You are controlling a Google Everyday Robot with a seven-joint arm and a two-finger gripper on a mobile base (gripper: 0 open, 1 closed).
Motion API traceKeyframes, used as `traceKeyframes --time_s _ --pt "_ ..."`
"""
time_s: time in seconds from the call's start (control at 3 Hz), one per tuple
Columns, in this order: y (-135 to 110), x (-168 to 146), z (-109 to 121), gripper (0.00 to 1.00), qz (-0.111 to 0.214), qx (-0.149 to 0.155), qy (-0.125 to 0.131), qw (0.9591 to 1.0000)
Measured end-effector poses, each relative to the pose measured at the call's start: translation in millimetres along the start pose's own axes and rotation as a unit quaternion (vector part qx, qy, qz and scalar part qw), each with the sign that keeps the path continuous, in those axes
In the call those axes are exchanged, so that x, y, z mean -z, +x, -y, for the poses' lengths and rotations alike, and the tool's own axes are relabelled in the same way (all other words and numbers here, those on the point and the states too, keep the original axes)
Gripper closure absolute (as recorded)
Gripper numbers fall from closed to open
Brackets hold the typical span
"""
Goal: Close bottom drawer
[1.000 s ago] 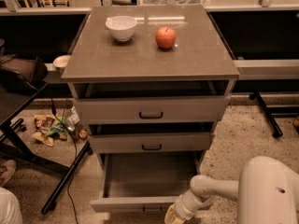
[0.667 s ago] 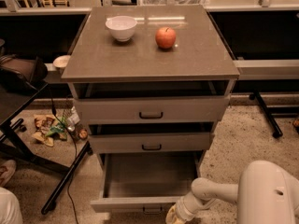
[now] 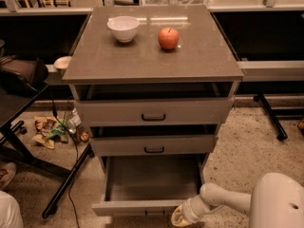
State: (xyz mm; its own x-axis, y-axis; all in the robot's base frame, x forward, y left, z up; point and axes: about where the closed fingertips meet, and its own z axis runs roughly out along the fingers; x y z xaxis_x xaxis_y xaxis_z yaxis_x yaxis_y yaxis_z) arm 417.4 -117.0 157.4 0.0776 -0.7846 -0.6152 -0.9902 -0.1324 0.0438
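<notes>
The bottom drawer [image 3: 142, 207] of the grey cabinet is pulled far out, its grey inside [image 3: 152, 177] open to view and nothing in it. Its flat front runs along the lower edge of the view, with the dark pull handle [image 3: 154, 214] in view. My gripper [image 3: 179, 217] sits at the right end of that front, low in the view, on the end of my white arm [image 3: 223, 198]. The fingers show just above the frame edge.
The middle drawer [image 3: 153, 145] and top drawer [image 3: 153, 112] stand slightly out. A white bowl [image 3: 123, 28] and a red apple [image 3: 168, 38] sit on the cabinet top. A dark table and its legs [image 3: 66, 184] stand at the left, with litter [image 3: 52, 129] on the floor.
My arm and gripper have shifted slightly right along the drawer front. The drawer has not visibly moved.
</notes>
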Motion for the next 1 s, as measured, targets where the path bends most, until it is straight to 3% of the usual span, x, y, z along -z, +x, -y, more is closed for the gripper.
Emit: traceKeyframes --time_s 0.33,1.0 --pt "0.0 0.0 0.0 1.0 0.0 0.0 0.0 1.0" --pt "0.0 -0.1 -0.1 0.59 0.0 0.0 0.0 1.0"
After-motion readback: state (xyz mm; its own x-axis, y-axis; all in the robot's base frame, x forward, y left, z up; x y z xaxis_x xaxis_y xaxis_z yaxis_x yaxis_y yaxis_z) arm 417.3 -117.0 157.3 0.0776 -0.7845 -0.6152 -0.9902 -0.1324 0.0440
